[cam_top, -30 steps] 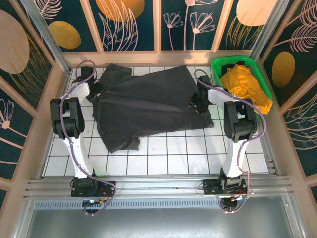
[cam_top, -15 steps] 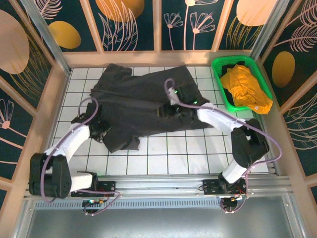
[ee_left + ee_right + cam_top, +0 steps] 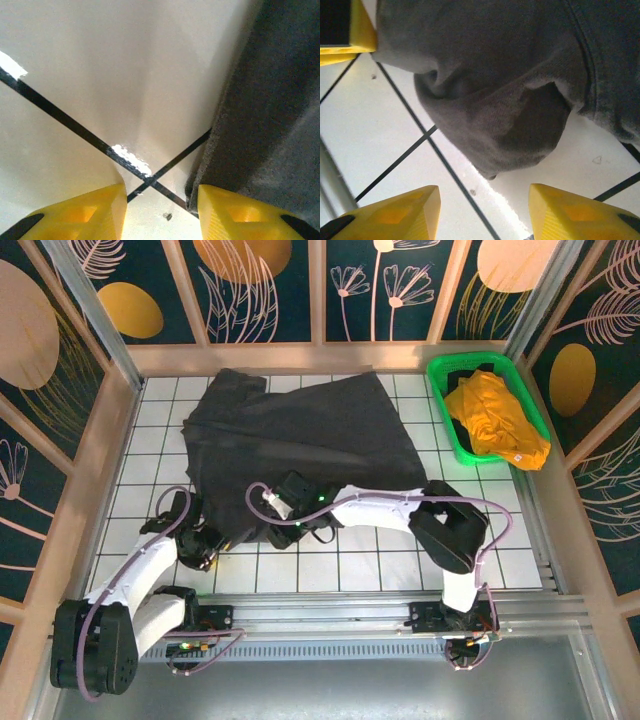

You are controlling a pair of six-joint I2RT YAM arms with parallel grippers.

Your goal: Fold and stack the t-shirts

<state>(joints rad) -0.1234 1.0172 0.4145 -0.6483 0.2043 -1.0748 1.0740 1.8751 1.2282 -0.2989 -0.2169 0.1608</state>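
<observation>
Nothing is folded yet: the charcoal-grey cloth t-shirt (image 3: 300, 435) is spread beside the green plastic basket (image 3: 468, 359), the orange-yellow cloth t-shirt (image 3: 490, 415) is heaped in it, and the left gripper (image 3: 160, 200) and right gripper (image 3: 485, 205) are held open, empty, at the grey shirt's edge.

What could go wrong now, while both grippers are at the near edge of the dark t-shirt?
1. The left gripper stands open over bare tile. The edge of the dark t-shirt lies beside one finger, not between the two, so closing may catch nothing.
2. In front of the open right gripper the cloth is bunched into a rolled lump. A pinch there may take several layers, and the fold would likely come out crooked.
</observation>
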